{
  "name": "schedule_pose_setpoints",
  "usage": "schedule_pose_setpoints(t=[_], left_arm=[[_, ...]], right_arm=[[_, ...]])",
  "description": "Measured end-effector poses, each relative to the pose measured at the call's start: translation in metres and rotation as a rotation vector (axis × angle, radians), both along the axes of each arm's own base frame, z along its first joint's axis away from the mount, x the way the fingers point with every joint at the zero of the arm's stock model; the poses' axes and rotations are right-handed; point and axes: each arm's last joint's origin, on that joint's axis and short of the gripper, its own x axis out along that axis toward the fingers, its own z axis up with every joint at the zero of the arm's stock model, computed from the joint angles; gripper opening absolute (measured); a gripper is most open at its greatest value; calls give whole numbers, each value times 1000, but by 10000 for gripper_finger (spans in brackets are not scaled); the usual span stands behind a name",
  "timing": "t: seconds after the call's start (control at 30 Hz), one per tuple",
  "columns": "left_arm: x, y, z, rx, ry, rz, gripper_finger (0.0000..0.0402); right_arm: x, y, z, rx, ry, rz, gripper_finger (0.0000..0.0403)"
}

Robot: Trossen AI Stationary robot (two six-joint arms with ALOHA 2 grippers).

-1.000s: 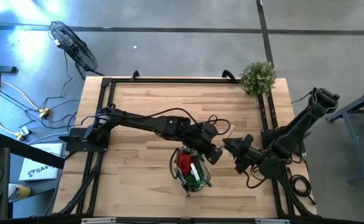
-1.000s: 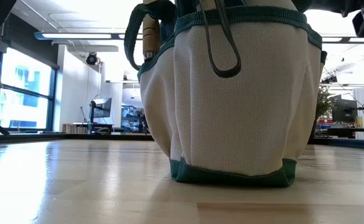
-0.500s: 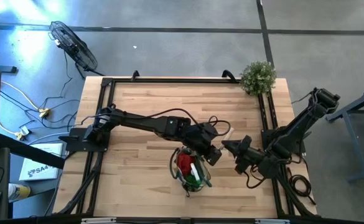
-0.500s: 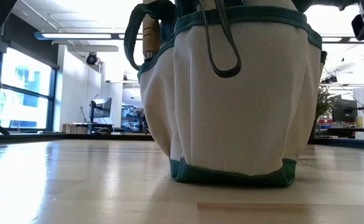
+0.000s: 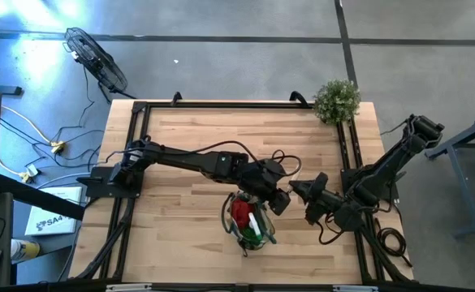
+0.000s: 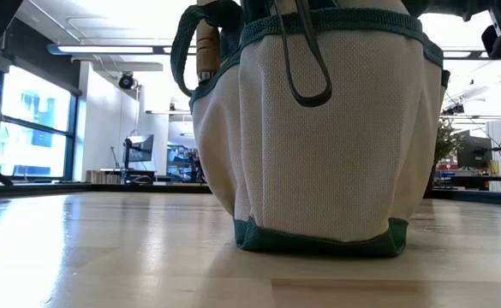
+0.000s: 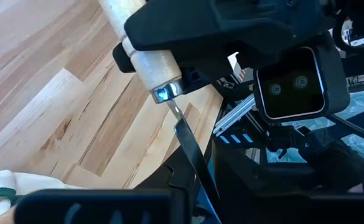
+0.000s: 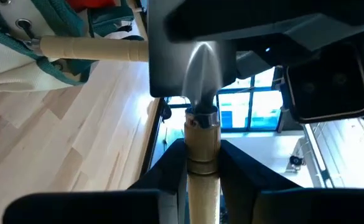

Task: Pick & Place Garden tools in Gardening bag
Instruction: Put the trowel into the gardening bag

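The gardening bag (image 5: pixel 248 221) stands on its base near the table's front edge, with a red piece (image 5: pixel 240 211) and a green-and-white tool in it. A wooden handle (image 6: pixel 205 47) sticks up from an outer pocket. Just beyond the bag's right side, a trowel (image 7: pixel 163 93) with a pale wooden handle and a metal blade hangs in the air. My left gripper (image 5: pixel 282 199) and my right gripper (image 5: pixel 299 193) meet nose to nose on it, each shut on one end. In the high view the arms hide most of the trowel. My left gripper has the trowel's thin metal blade (image 7: pixel 193 152) between its two fingers, at the blade's free end. It comes from the table's left, slanting down. The trowel is clear of the table. My right gripper pinches the wooden handle (image 8: pixel 203 155) between its two fingers, just behind the metal ferrule (image 8: pixel 201 118). The fingers come nearly level from the table's right and lie along the handle. The blade (image 8: pixel 203 68) points away toward my left gripper.
A bushy green plant (image 5: pixel 336 100) stands at the table's far right corner. Black frame rails (image 5: pixel 347 146) run along the table's sides. Bare wood lies across the far half of the table (image 5: pixel 221 130) and left of the bag.
My right gripper's fingers have closed round the trowel's pale handle, which showed beside them a second ago and is now partly covered. The bag and my left arm have kept still.
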Motion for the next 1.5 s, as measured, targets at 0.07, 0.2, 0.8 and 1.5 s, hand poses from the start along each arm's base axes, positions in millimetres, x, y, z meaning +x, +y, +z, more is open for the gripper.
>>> schedule_pose_setpoints(t=[0.07, 0.2, 0.8, 1.5], left_arm=[[0, 0, 0, 1, -2, 3, 61], [0, 0, 1, 21, -8, 5, 90], [1, -2, 6, 28, -68, -93, 145], [-16, 4, 20, 124, -75, -252, 145]], right_arm=[[0, 0, 0, 14, -5, -4, 58], [0, 0, -1, 20, -5, -7, 58], [-35, 20, -11, 386, -100, 63, 58], [-82, 8, 44, 1240, -238, 291, 53]])
